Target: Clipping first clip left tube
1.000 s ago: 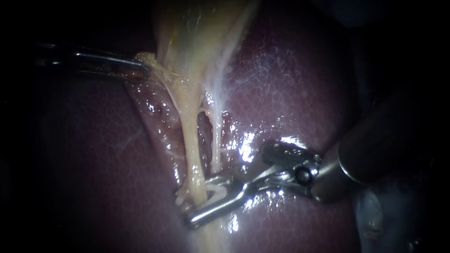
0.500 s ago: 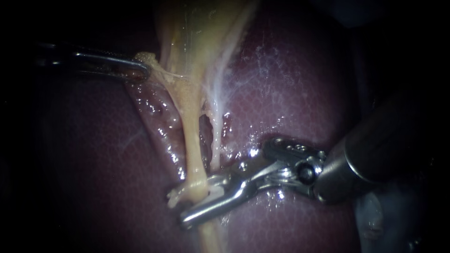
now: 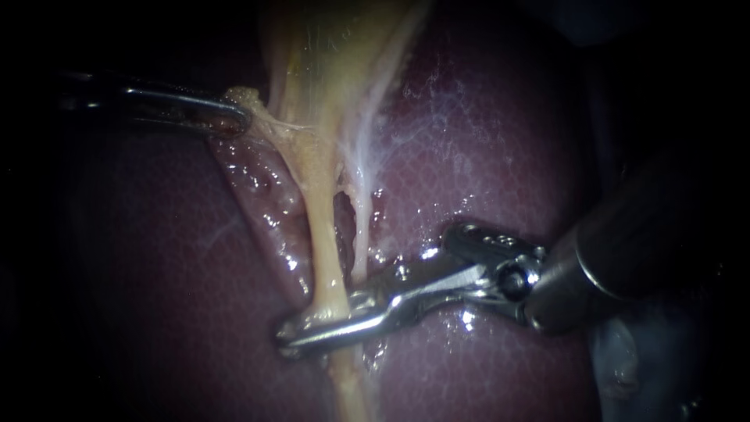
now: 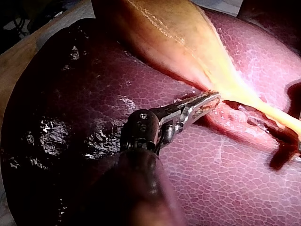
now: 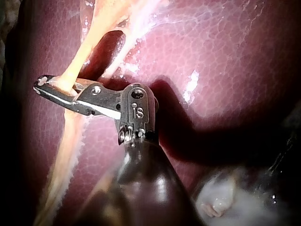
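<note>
The yellow left tube (image 3: pixel 322 250) runs down from the gallbladder (image 3: pixel 328 55) over the liver (image 3: pixel 484 141). A thinner pale right tube (image 3: pixel 361 227) lies just beside it. My right instrument (image 3: pixel 293 334) comes in from the right, and its jaws are shut across the left tube low down. The right wrist view shows the left tube (image 5: pixel 75 70) pinched between those jaws (image 5: pixel 44 84). A bit of the white clip shows between them. My left instrument (image 3: pixel 238 119) is shut on a tag of gallbladder tissue (image 3: pixel 244 98) at upper left, and its jaws (image 4: pixel 211 98) also bite the gallbladder's edge in the left wrist view.
A wet groove of raw tissue (image 3: pixel 258 187) lies left of the tubes. A white mass (image 3: pixel 617 359) sits under my right instrument's shaft (image 3: pixel 625 250). A wooden surface (image 4: pixel 28 52) borders the liver in the left wrist view.
My right instrument's jaws have gone from open around the left tube to shut on it and slid slightly left. The white clip between them is now mostly hidden. The left instrument has held still.
</note>
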Tool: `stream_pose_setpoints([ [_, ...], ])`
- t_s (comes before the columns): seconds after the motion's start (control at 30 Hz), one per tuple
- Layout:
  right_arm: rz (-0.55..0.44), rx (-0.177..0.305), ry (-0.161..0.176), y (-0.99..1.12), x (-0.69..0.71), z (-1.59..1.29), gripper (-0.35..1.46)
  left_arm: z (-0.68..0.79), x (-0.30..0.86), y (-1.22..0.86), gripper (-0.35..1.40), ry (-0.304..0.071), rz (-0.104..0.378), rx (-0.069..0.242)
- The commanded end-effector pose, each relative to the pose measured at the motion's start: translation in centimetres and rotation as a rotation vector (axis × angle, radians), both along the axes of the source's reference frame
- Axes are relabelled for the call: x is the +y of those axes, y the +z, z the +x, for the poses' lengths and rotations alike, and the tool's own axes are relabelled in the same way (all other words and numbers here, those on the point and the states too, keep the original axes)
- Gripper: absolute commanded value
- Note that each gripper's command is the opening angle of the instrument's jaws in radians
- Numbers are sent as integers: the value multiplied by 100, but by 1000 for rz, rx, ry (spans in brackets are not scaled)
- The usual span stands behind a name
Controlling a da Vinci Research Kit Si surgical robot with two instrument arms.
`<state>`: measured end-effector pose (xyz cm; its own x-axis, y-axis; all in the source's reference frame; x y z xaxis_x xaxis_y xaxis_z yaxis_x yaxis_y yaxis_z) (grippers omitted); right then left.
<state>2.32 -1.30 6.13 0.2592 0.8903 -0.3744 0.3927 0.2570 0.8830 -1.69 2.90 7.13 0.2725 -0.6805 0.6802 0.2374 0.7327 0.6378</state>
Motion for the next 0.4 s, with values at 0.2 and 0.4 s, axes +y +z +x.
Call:
stream_pose_setpoints([
  [0.2, -2, -2, 5, 4, -1, -1, -35, 0, 0, 0, -35, 0, 0, 0],
  [0.4, -3, -3, 6, 8, -1, -1, -35, 0, 0, 0, -35, 0, 0, 0],
])
